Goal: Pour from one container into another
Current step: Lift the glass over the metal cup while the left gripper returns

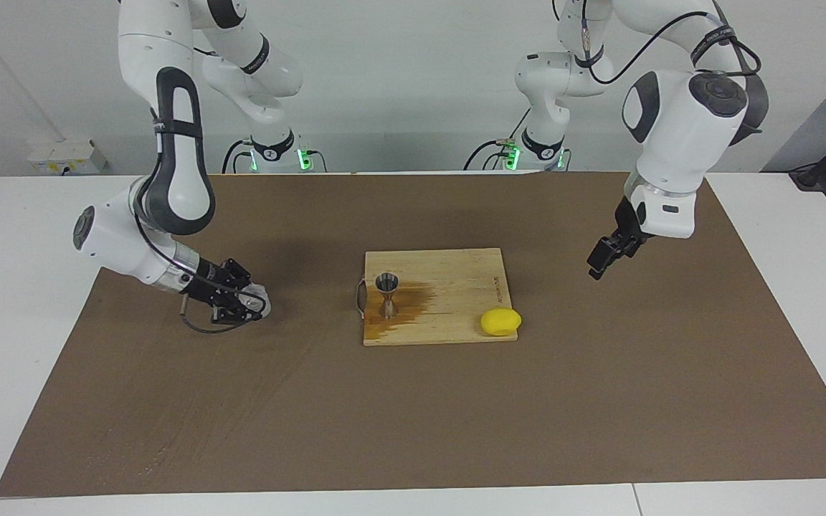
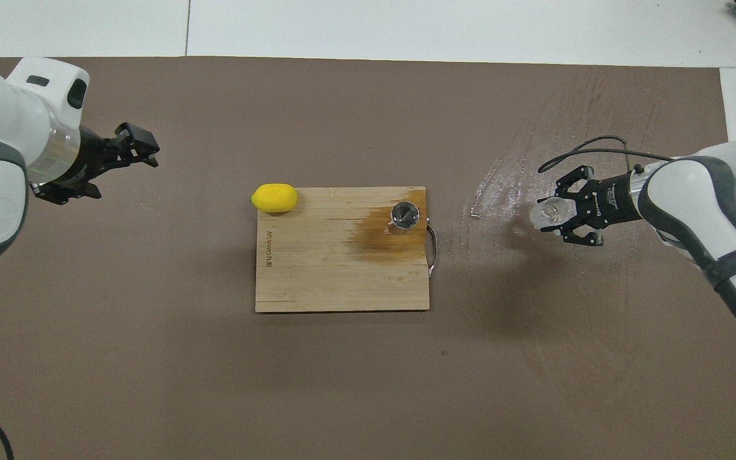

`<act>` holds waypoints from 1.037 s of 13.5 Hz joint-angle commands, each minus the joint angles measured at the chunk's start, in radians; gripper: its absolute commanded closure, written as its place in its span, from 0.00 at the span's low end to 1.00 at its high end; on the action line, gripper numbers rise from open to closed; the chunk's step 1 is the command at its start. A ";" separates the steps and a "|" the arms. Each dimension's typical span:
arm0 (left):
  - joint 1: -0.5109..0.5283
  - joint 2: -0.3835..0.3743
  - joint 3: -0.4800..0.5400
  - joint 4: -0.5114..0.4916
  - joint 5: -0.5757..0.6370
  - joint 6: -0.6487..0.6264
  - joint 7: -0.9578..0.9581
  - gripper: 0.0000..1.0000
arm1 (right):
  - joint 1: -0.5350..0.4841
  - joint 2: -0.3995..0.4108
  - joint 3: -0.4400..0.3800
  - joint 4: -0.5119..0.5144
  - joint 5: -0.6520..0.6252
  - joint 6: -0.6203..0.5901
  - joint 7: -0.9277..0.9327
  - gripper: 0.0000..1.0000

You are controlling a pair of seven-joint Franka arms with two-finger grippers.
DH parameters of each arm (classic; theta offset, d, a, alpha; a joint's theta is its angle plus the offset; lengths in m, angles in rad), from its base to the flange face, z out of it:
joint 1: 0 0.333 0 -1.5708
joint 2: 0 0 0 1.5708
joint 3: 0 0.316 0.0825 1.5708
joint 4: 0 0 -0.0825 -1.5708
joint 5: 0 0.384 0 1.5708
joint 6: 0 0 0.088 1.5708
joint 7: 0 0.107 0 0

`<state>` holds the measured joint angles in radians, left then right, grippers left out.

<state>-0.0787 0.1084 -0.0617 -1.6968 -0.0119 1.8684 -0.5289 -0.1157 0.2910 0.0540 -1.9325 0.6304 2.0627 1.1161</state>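
- The right gripper (image 1: 252, 307) is low over the mat (image 1: 413, 430), toward the right arm's end of the table, and its fingers pinch the clear cup (image 2: 548, 213).
- The jigger (image 1: 386, 292) stands upright on the board (image 1: 456, 287), at the edge with the metal handle, on a dark wet stain.
- A lemon (image 1: 500, 322) lies at the board's corner farther from the robots.
- The left gripper (image 1: 597, 262) hangs in the air over the mat near the left arm's end; its fingers are fully open.
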 commanded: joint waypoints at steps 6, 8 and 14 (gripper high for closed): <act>0.093 -0.134 -0.007 0.002 0.010 -0.216 0.441 0.00 | 0.241 -0.003 -0.002 0.098 -0.204 0.135 0.428 1.00; 0.097 -0.147 -0.020 0.040 0.010 -0.274 0.440 0.00 | 0.286 0.017 -0.002 0.156 -0.276 0.126 0.517 1.00; 0.163 -0.167 -0.079 0.079 -0.034 -0.332 0.431 0.00 | 0.447 0.060 0.000 0.300 -0.535 0.047 0.652 1.00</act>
<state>0.0720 -0.0568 -0.1346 -1.6704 -0.0204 1.5956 -0.1038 0.2988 0.3200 0.0558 -1.6972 0.1734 2.1530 1.7398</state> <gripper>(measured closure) 0.000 0.493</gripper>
